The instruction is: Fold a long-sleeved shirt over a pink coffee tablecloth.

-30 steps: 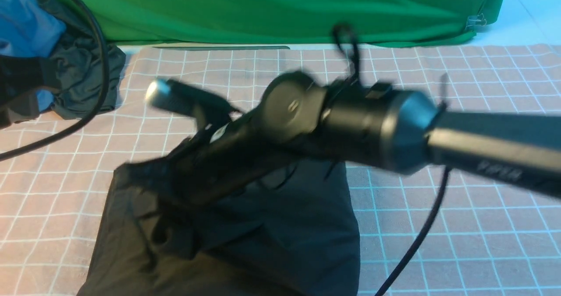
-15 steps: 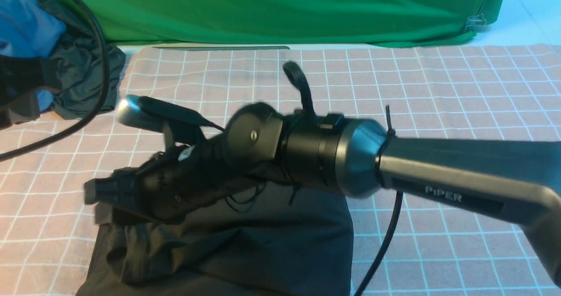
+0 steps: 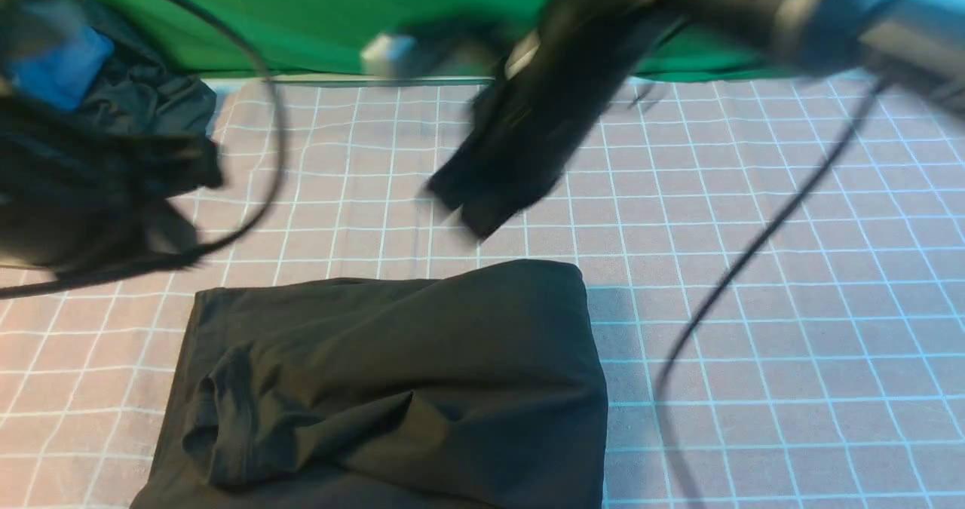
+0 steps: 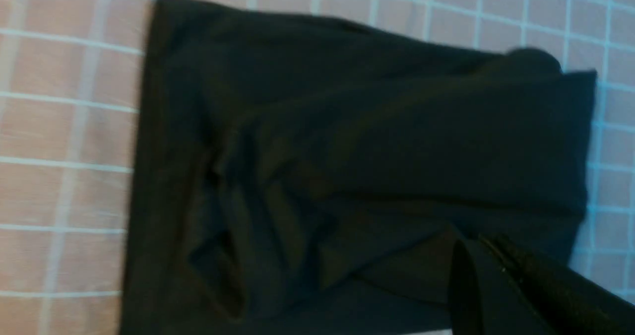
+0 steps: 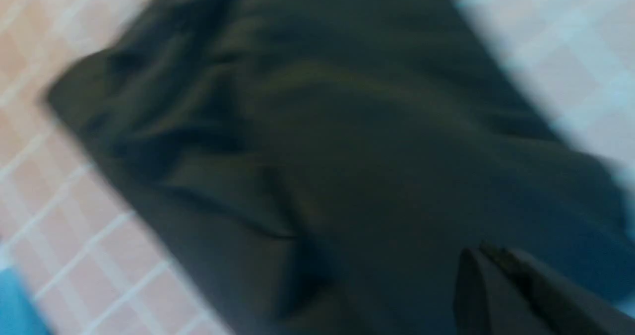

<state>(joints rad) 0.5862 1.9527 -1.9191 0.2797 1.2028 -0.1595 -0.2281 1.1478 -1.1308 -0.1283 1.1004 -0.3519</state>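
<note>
Black shirt [image 3: 452, 343] lies bunched and partly folded on the table, left of its middle, well apart from the far edge and running out of the front view at the near side. 1 rather straight side faces the table's left edge, with a crumpled roll of fabric just inside it; the opposite side makes a rounded corner, and creases cross between the 2. Beneath it, the pink tablecloth [image 3: 754, 268] with its white grid reaches the far edge, slightly rippled towards the far left corner. Near that corner sit a blue garment [image 3: 64, 64] and a dark garment [image 3: 147, 94], touching, both partly behind the left arm [image 3: 68, 185]. Beyond the far edge hangs a green cloth [image 3: 301, 19].

Both pincers are shut and empty. The left pincer [image 4: 476, 240] is above the table's left part; the right pincer [image 5: 478, 250] hangs over the space between shirt and far edge, its arm [image 3: 558, 94] blurred.
</note>
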